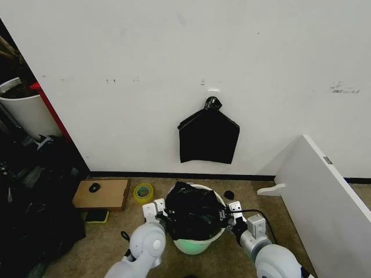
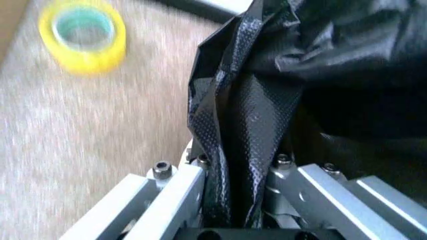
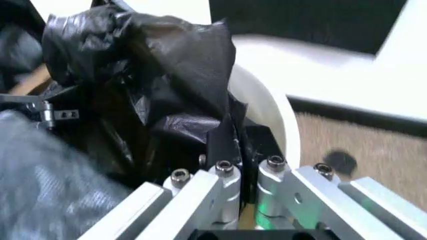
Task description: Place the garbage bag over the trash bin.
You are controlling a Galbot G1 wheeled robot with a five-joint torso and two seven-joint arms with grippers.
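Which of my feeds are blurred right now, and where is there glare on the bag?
Head view: sharp and evenly lit, garbage bag bunched over the trash bin. Left wrist view: tape roll and floor are smeared; sheen along the bag's fold. Right wrist view: soft throughout, background washed out, grey highlights on the bag.

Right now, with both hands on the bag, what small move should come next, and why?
Probably spread the hands apart and lower them. The left hand and right hand each pinch the garbage bag, which is bunched over the trash bin mouth, with bare white rim showing by the right hand.
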